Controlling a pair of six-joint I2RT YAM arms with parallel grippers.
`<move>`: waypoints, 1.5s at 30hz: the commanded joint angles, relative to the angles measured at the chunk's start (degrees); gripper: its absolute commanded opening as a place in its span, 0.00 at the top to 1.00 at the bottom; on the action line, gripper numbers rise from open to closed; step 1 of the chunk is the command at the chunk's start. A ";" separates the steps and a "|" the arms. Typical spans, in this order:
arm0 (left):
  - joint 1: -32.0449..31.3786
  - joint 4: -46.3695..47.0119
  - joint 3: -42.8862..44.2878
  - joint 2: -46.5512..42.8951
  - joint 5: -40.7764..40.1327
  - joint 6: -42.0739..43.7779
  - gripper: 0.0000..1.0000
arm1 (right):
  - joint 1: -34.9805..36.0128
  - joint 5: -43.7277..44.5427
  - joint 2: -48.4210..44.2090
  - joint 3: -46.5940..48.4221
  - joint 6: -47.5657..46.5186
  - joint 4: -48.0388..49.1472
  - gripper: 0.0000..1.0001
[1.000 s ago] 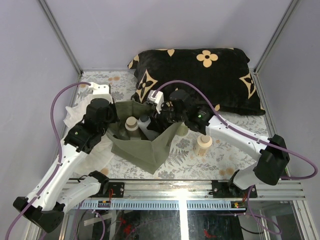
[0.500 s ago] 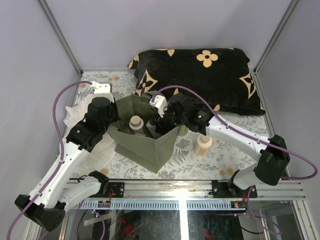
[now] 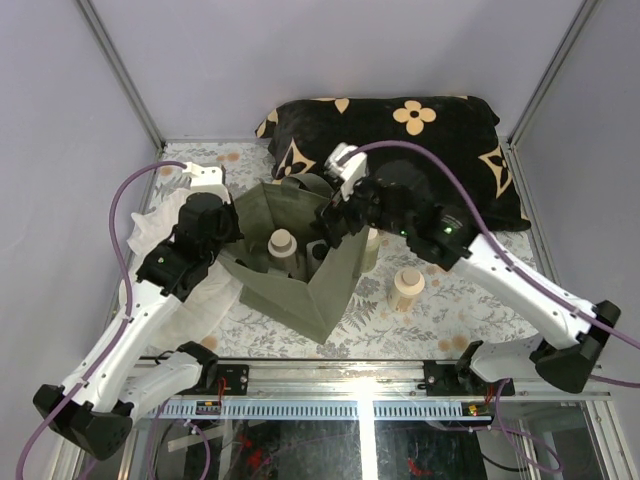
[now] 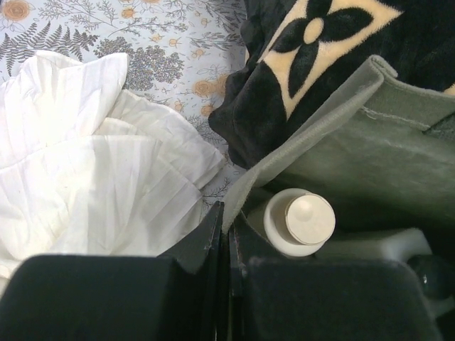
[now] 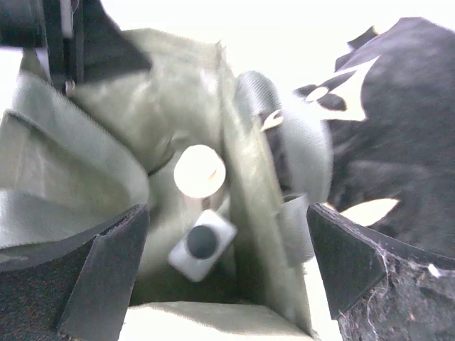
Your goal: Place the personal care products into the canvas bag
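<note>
The olive canvas bag [image 3: 300,290] stands open mid-table. My left gripper [image 3: 226,243] is shut on its left rim, and the pinched rim [image 4: 245,195] runs into the closed tips of my left gripper [image 4: 225,217]. One beige bottle [image 3: 282,243] stands upright inside the bag, its round cap [image 4: 309,219] facing up. Another beige bottle [image 3: 406,287] stands on the table right of the bag. My right gripper [image 3: 335,222] hovers open over the bag's right side. Below my right gripper [image 5: 226,213] lie the beige cap [image 5: 200,171] and the bag wall [image 5: 245,170].
A white bottle with a black cap [image 5: 202,244] also sits in the bag. A crumpled white cloth [image 4: 92,177] lies left of the bag. The black cushion with tan flowers [image 3: 400,150] fills the back. A tan shape [image 3: 371,248] stands just past the bag's right wall.
My right gripper opened, let go at the bag and rose back toward the cushion. The bag stayed standing open. The left gripper kept its hold on the rim.
</note>
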 commanded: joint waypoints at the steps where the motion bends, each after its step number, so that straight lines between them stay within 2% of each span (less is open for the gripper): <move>1: 0.75 4.74 -0.34 0.44 -0.67 -0.39 1.00 | -0.13 11.43 -3.74 5.40 4.28 3.41 0.01; 6: 1.58 2.90 0.13 0.66 -3.76 0.05 1.00 | -0.08 29.85 -7.03 3.80 6.91 3.09 0.01; 9: 2.84 1.13 0.88 0.92 -5.87 1.02 1.00 | -0.33 41.48 -7.02 3.92 8.55 -1.11 0.01; 12: 5.06 -0.91 1.47 1.38 -7.76 1.82 1.00 | -1.90 45.09 -6.05 5.24 12.97 -7.19 0.01; 17: 8.93 -3.84 1.93 0.74 -8.45 2.29 1.00 | -10.37 36.02 -4.43 5.40 21.47 -13.72 0.01; 22: 11.04 -7.63 4.07 -0.37 -8.33 2.42 1.00 | -16.05 28.34 0.02 5.02 22.79 -15.09 0.01; 28: 11.06 -11.23 8.25 -1.09 -7.05 1.71 1.00 | -16.64 17.78 4.87 5.26 24.09 -16.17 0.00; 31: 11.14 -12.38 9.90 -0.84 -6.91 1.93 1.00 | -16.69 13.33 5.86 3.37 25.09 -15.29 0.08; 39: 11.15 -12.93 10.07 -0.84 -7.07 2.07 1.00 | -16.60 8.44 9.23 -0.04 27.70 -15.08 0.07; 45: 11.17 -11.16 6.86 -1.43 -6.20 2.09 1.00 | -16.47 4.69 11.91 -1.59 28.33 -15.33 0.06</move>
